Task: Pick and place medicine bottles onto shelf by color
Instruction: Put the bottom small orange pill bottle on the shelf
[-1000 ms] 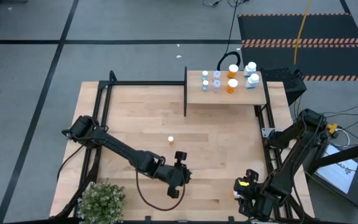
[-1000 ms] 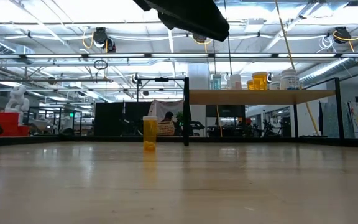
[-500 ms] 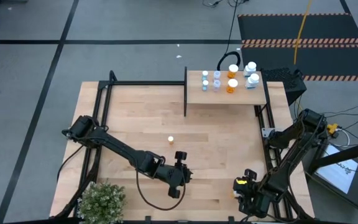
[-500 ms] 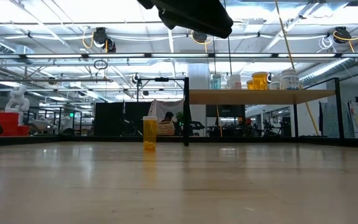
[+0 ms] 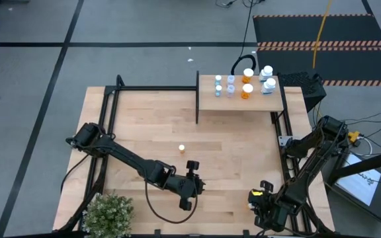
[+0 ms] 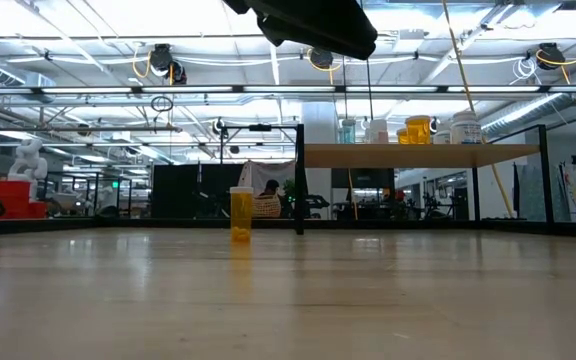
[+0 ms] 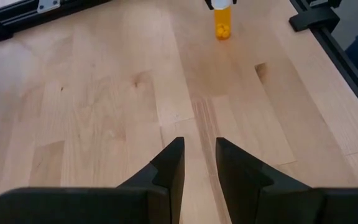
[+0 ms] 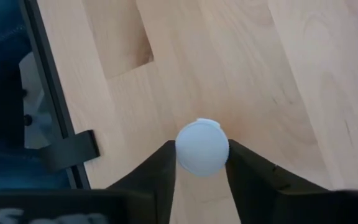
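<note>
my right gripper [image 8: 202, 163] sits at five o'clock on the table, fingers pinching a white-capped bottle [image 8: 202, 146]. my left gripper [image 7: 198, 163], narrowly parted and empty, hovers at six. an orange bottle [image 5: 182, 149] holding pills stands mid-table. at one o'clock, the shelf [image 5: 207, 100] carries pale and orange bottles.

Orange bottle [image 5: 182, 150] white-capped, surface [image 5: 151, 132] light wood, shelf [image 5: 239, 100] same (black edge), floor mat [image 5: 323, 39] black with orange-striped bands.
</note>
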Controlling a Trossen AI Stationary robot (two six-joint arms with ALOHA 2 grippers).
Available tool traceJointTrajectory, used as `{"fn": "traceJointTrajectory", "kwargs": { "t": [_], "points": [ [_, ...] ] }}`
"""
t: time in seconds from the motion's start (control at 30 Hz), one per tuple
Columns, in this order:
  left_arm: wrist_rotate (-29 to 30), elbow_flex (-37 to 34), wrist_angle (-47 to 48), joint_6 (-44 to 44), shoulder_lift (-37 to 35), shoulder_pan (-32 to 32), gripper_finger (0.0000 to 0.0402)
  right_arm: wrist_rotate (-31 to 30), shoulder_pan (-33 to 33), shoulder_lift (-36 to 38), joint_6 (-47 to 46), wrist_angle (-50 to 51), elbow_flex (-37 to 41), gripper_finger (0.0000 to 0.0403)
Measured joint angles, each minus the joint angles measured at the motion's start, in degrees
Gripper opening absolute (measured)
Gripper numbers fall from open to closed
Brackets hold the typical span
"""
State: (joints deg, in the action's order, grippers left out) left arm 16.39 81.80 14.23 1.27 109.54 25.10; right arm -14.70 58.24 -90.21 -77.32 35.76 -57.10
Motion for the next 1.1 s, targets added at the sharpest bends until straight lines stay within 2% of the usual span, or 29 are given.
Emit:
{"fn": "traceJointTrajectory", "kwargs": {
  "t": [0.13,0.4,0.7,0.8,1.1],
  "points": [
    [0.0,0.0,-0.1,0.0,0.0,0.0,0.0093,0.0,0.0,0.0,0.2,-0.6,0.0,0.0109],
    [0.0,0.0,-0.6,0.4,0.0,0.0,0.0093,-0.5,-0.1,0.0,0.2,-2.1,0.0,0.0118],
    [0.0,0.0,-1.5,0.2,0.0,-0.7,0.0097,-5.0,-3.1,0.1,5.2,-3.4,0.0,0.0115],
    [0.0,0.0,-1.5,0.4,0.0,-1.4,0.0119,-5.0,-5.4,0.6,8.2,-3.4,0.0,0.0115],
    [0.0,0.0,-4.2,0.1,0.0,-3.1,0.0226,-5.1,-13.8,5.4,20.4,-3.4,0.0,0.0116]
  ]
}}
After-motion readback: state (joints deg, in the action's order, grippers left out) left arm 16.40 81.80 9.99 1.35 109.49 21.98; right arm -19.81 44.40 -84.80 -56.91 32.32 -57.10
